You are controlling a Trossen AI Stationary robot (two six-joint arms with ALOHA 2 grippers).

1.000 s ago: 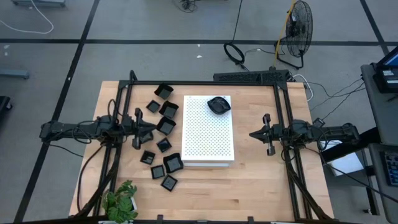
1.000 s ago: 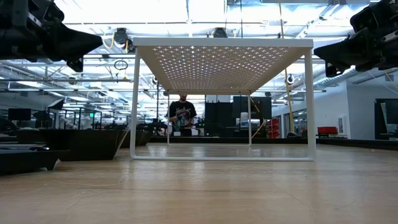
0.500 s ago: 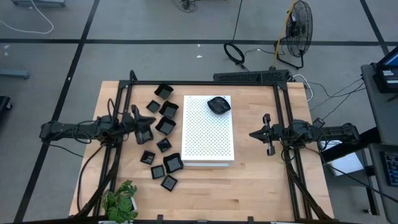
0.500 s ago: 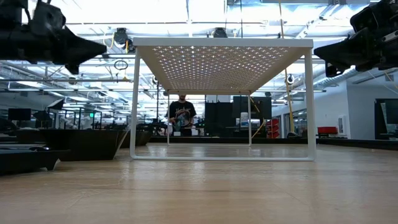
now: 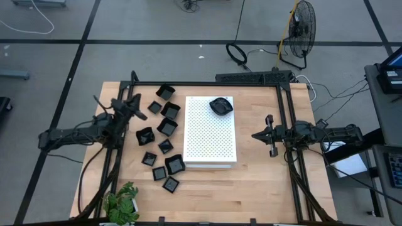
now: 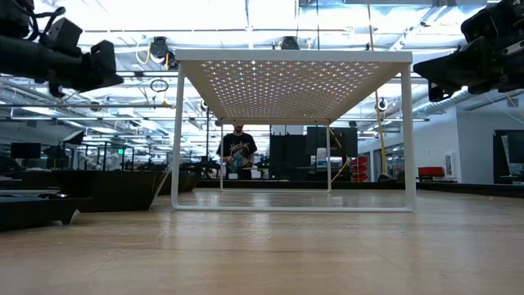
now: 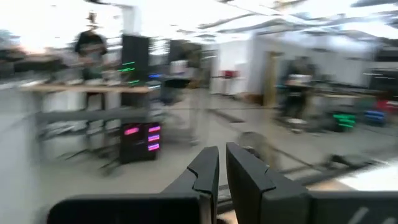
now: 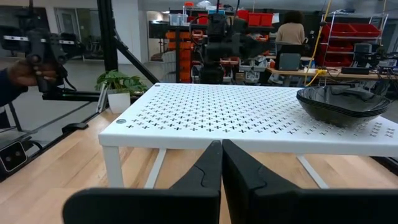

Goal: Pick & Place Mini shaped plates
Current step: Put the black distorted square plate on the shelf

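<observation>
Several small glossy black square plates (image 5: 167, 126) lie scattered on the wooden table left of the white perforated board (image 5: 210, 144). One of them (image 5: 145, 135) lies bare near my left arm. A rounded black plate (image 5: 220, 105) rests on the board's far end and also shows in the right wrist view (image 8: 342, 102). My left gripper (image 5: 136, 101) hangs above the table's far left, left of the plates, pointing toward the far edge, shut and holding nothing (image 7: 222, 149). My right gripper (image 5: 254, 135) waits shut right of the board, level and pointing at it (image 8: 221, 144).
The board stands on thin legs (image 6: 177, 139) with room under it. A black frame (image 5: 207, 83) borders the table's far side. A potted plant (image 5: 122, 202) sits at the near left corner. A person (image 6: 238, 152) stands far behind the table.
My left gripper has swung from above the plates toward the table's far left and turned its wrist to point at the far edge. The square plate that lay under it now shows. Its fingers stay together. No plate has moved.
</observation>
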